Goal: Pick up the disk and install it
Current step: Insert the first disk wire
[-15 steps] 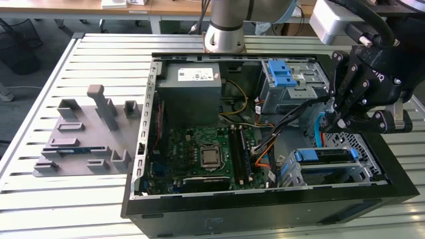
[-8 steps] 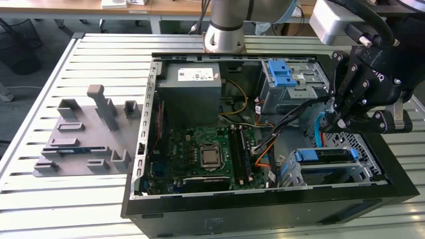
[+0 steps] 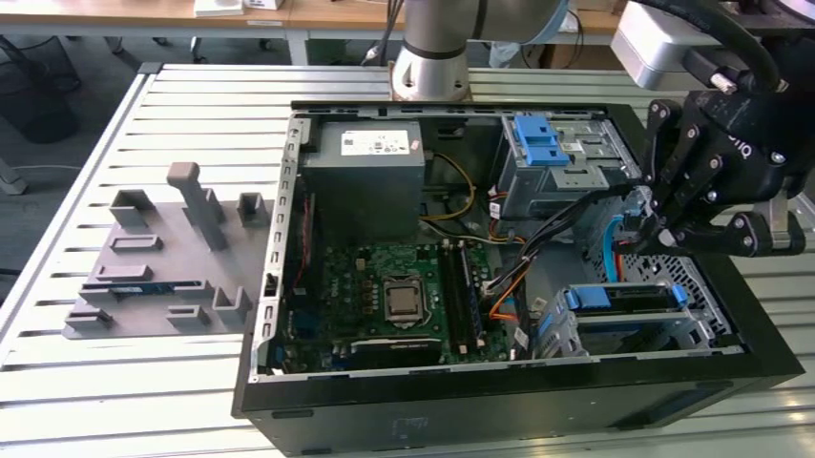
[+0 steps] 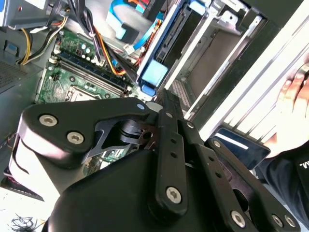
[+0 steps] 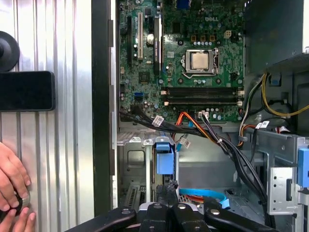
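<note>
Hovering near the seated disk

The blue-bracketed disk stands on edge inside the drive cage.

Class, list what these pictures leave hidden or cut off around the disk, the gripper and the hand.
- Exterior view: the disk sits in the drive cage, whose walls hide its label.
- Second wrist view: the gripper blocks much of the motherboard.
- First wrist view: the hand is cut off by the picture's edge.
</note>
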